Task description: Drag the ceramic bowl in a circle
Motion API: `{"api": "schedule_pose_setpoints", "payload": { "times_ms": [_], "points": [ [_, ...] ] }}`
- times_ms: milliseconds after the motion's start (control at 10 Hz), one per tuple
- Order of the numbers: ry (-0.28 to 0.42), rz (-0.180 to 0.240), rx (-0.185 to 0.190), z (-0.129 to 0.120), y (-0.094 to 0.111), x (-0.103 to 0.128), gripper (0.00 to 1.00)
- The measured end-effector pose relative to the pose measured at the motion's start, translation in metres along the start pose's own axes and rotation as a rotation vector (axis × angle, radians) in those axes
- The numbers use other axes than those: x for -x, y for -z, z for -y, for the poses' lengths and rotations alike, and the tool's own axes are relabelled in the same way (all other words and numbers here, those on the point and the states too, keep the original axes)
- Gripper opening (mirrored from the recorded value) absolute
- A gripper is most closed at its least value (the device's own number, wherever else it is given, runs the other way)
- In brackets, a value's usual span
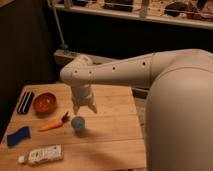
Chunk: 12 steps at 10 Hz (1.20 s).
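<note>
Wood planks make up the table [115,135], and the bowl [44,102] sits on it near the far left corner. The bowl is round and reddish-orange, and it looks darker inside. It stands flat on the wood. A black thing with pale stripes [26,101] lies just beside the bowl on its left, close to the left edge of the table. The back edge of the table is close behind the bowl.

The gripper [84,111] hangs from the big white arm [125,72] and points down over the middle of the table. It is to the right of the bowl and apart from it. Its two fingers are spread, and they hold nothing.

A small blue cup [77,123] stands just under and in front of the gripper. A carrot [54,123] lies on its side in front of the bowl, with its green end near the cup. Only a thin strip of wood shows between the bowl and the carrot. More bare wood shows between the bowl and the gripper.

Nearer the front, a blue thing [18,136] lies by the left edge. A white tube [42,155] lies near the front edge. The right part of the table shows wide bare planks, out to the right edge beside the robot's big white body [182,130].
</note>
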Motion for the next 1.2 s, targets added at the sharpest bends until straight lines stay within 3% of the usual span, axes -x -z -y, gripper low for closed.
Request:
{"api": "schedule_pose_setpoints", "payload": {
  "times_ms": [1000,1200],
  "points": [
    [0.001,0.0,0.0,-0.001,0.001,0.002,0.65],
    [0.041,0.015,-0.028,-0.011,0.005,0.023,0.65]
  ]
}}
